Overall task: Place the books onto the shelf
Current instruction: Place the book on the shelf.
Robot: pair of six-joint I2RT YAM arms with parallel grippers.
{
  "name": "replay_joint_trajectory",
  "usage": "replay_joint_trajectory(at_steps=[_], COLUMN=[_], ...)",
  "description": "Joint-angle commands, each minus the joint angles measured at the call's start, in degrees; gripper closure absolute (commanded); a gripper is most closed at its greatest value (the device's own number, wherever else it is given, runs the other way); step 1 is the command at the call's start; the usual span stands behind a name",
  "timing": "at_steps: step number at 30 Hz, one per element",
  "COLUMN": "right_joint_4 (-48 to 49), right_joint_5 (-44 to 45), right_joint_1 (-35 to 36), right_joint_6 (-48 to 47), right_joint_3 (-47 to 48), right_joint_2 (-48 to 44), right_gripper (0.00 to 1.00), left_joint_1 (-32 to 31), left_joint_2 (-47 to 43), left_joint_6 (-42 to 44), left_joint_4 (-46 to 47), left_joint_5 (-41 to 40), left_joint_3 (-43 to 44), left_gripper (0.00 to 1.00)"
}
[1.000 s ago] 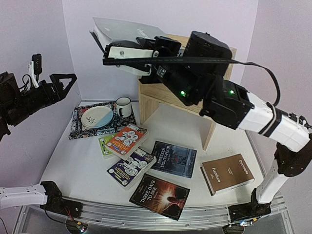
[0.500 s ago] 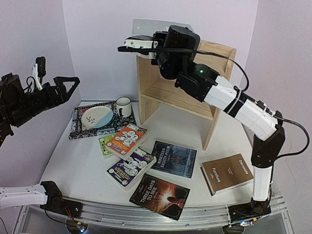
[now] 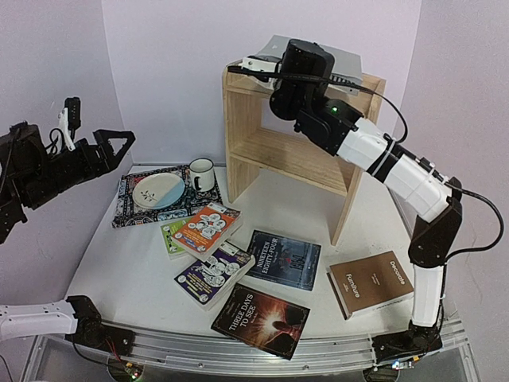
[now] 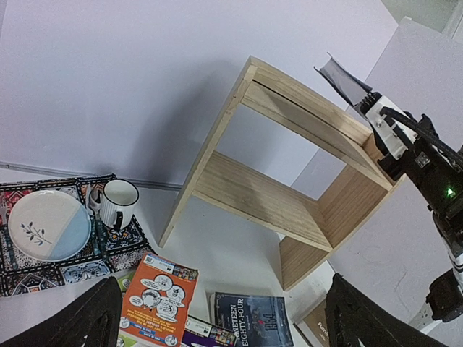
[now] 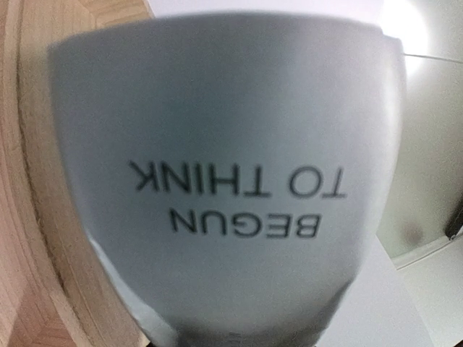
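Right wrist: smooth grey book point(image 5: 231, 108) beside grainy shelf point(image 5: 29, 217).

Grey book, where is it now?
Top view, back right: the grey book is held by the right gripper at the top of the light pine shelf.

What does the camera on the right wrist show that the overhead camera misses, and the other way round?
Only the right wrist view: upside-down words, "BEGUN TO THINK", printed on the grey book, which fills nearly the whole picture.
Only the overhead view: six more books lying on the table, a plate and mug on a patterned mat, the right gripper holding the grey book, and the open left gripper.
Both: the grey book and the wooden shelf beside it.
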Motion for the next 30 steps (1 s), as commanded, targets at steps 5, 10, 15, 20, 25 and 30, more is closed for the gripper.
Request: replay_joint_trajectory(at_steps=[5, 10, 15, 20, 25, 30], right_joint_4=[5.0, 5.0, 5.0, 5.0, 4.6, -1.4], right_joint_5=[7.1, 7.0, 6.8, 6.6, 6.5, 5.2], right_joint_1=[-3.0, -3.5, -3.5, -3.6, -3.5, -3.3], right_joint_6=[1.7, 3.6, 4.3, 4.7, 5.9, 11.8], right_joint_3=[-1.3, -5.3, -6.0, -7.6, -9.7, -11.5], right_joint_2=[-0.3, -2.1, -2.2, -2.7, -4.1, -7.0], right_gripper=[0.89, 0.7, 0.53, 0.16, 0.02, 0.02], left_joint_1=[0.2, 0.2, 0.2, 0.2, 0.2, 0.2], left_joint_2=[-1.0, -1.4, -1.5, -1.5, -0.9, 0.0], left_joint_6=[0.3, 0.7, 0.7, 0.6, 0.5, 0.6], left_joint_4=[0.5, 0.5, 0.5, 0.5, 0.5, 0.5], left_joint_5=[0.1, -0.3, -0.4, -0.7, -0.7, -0.6], left_joint_3=[-0.6, -0.7, -1.0, -1.3, -1.1, -0.8], left_gripper=[0.0, 0.01, 0.01, 0.01, 0.01, 0.0])
